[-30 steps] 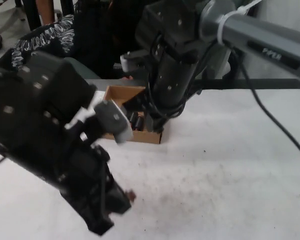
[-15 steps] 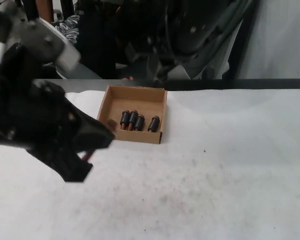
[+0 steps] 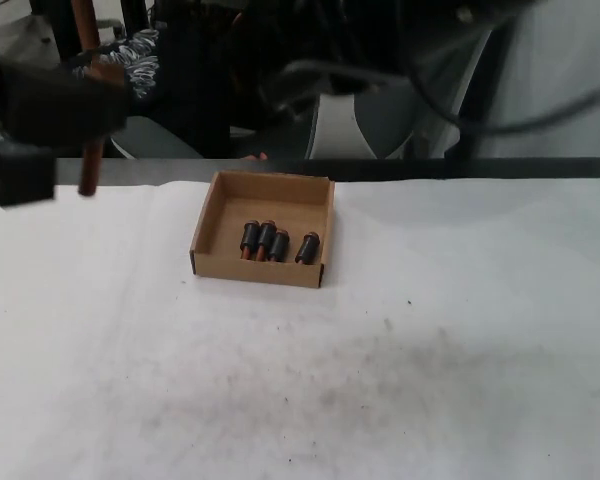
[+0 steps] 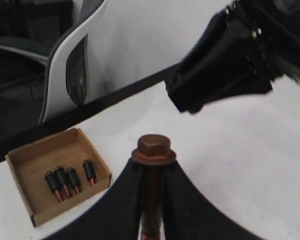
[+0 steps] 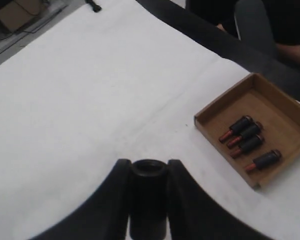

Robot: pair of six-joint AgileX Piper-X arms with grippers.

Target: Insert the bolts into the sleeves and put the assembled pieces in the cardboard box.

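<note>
The cardboard box (image 3: pixel 265 200) stands at the back middle of the white bench, with several assembled bolt-and-sleeve pieces (image 3: pixel 277 242) lying side by side in it. My left gripper (image 4: pixel 152 172) is shut on a copper bolt (image 4: pixel 153 147), head up, high above the bench. In the high view this arm is a dark blur at the far left, the bolt (image 3: pixel 88 170) hanging below it. My right gripper (image 5: pixel 148 172) is shut on a black sleeve (image 5: pixel 148 200), open end up, above the bench beside the box (image 5: pixel 270 100).
White cloth (image 3: pixel 380 360) covers the bench. A dark bench edge (image 3: pixel 460 168) runs behind the box, with chairs (image 3: pixel 340 120) beyond it. The other arm's black body (image 4: pixel 230 55) hangs close in the left wrist view.
Both arms have lifted away from over the box. The left arm swung up and to the far left with its bolt; the right arm rose toward the top, uncovering the box.
</note>
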